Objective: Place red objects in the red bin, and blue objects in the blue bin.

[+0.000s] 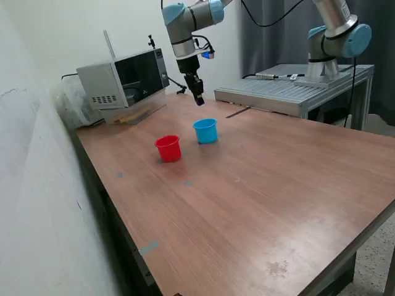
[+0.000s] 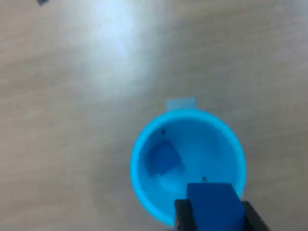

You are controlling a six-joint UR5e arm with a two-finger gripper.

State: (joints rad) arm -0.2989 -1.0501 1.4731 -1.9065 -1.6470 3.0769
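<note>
Above the blue bin point(image 2: 188, 163), which seemingly already holds one blue cube point(image 2: 163, 159) on the desk point(image 1: 259, 185), the fingers point(image 2: 183, 216) grip another blue cube point(image 2: 214, 204).

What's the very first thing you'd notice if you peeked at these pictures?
Two bright cups stand side by side on the brown table: a red cup and a light blue cup. The claw hangs above the blue cup, pinching a dark blue cube. Another blue cube already lies inside that cup.
</note>
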